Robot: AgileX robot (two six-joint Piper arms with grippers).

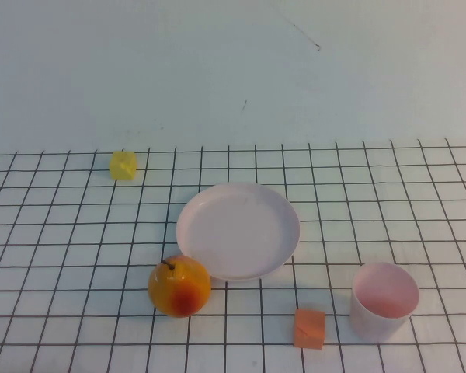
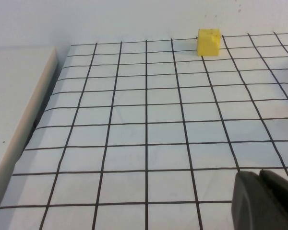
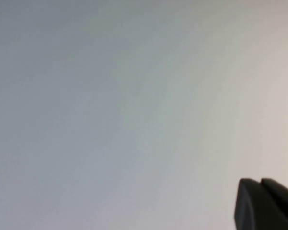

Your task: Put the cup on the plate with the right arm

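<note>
The pale pink cup (image 1: 384,300) stands upright and empty at the front right of the gridded table. The round pink plate (image 1: 238,230) lies in the middle, empty, about a cup's width to the cup's left and farther back. Neither arm shows in the high view. My left gripper (image 2: 259,173) appears in its wrist view, shut, low over bare grid squares. My right gripper (image 3: 260,181) appears in its wrist view, shut with nothing in it, against a plain pale surface; the cup and plate are out of that view.
An orange-yellow fruit (image 1: 179,285) sits left of the plate's front edge. An orange block (image 1: 310,328) lies between fruit and cup at the front. A yellow block (image 1: 123,165) (image 2: 209,41) rests at the back left. The mat's left edge (image 2: 38,120) borders a pale ledge.
</note>
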